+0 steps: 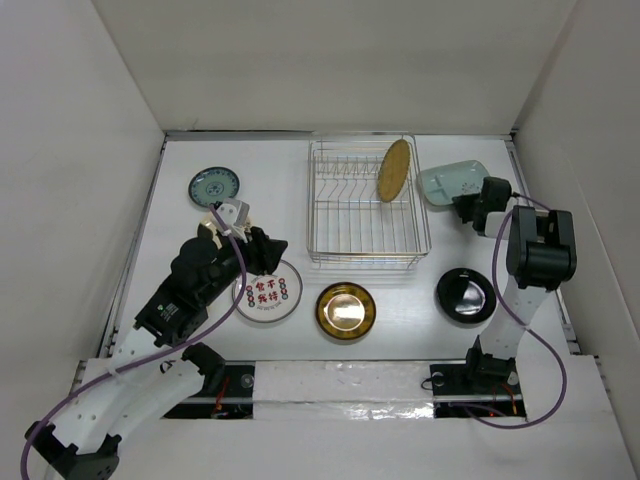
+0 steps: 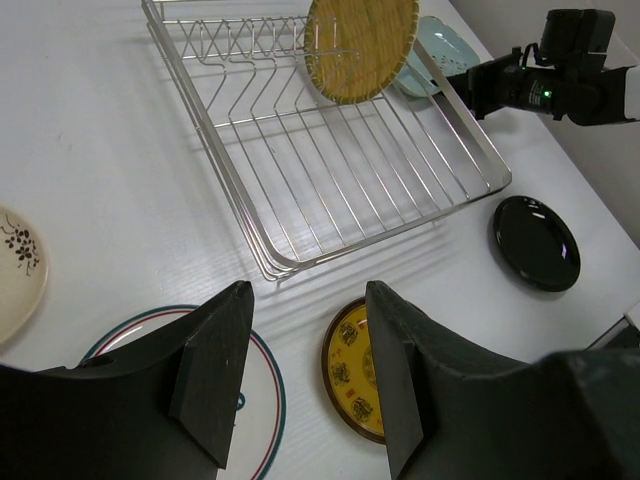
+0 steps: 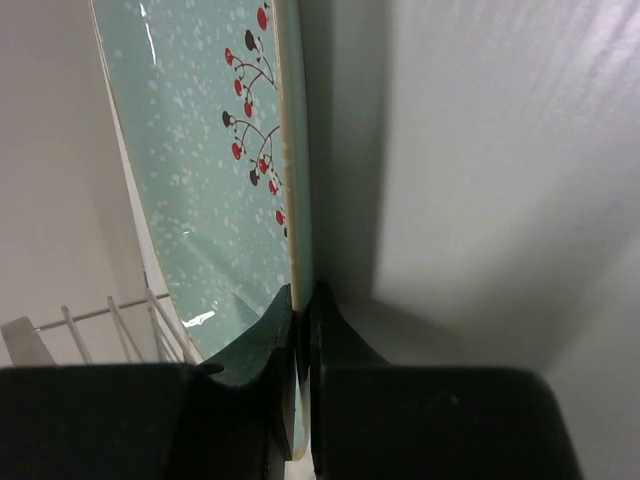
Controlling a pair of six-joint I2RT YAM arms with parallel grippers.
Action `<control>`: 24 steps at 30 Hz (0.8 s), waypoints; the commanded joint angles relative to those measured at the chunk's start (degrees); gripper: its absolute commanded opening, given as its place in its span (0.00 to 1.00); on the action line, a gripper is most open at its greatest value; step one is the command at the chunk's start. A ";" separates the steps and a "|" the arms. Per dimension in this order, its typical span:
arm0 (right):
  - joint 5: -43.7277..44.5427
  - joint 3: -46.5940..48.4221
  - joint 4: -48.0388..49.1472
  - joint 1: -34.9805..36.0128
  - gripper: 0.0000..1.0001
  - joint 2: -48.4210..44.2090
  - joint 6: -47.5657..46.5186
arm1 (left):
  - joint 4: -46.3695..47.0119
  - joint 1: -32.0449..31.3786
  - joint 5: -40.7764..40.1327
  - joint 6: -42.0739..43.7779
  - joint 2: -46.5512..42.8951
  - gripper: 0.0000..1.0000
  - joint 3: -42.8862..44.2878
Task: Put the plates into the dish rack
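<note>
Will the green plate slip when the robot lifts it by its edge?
Maybe. The right gripper pinches only the thin rim of the pale green plate, so it could swing or tilt. Its glossy shine suggests it is slippery. It looks stiff and is probably breakable if dropped.

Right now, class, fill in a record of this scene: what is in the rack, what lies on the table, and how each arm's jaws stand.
in rack: woven tan plate, upright in dish rack
on table: teal plate, cream plate, white red-character plate, gold plate, black plate
left jaws: open, near white red-character plate
right jaws: shut on pale green plate edge
</note>
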 commanded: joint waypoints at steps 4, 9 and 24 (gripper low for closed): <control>8.72 2.55 -6.32 -2.58 0.00 -11.56 -13.72 | 1.39 0.11 -0.62 0.74 -0.15 0.45 0.76; 12.87 18.85 -20.47 -2.59 0.00 -18.43 -31.76 | 1.56 0.11 -0.53 0.74 -0.50 0.45 0.76; 24.80 48.79 -50.47 13.48 0.00 -17.29 -56.75 | 2.00 0.11 1.84 0.65 -1.99 0.45 0.50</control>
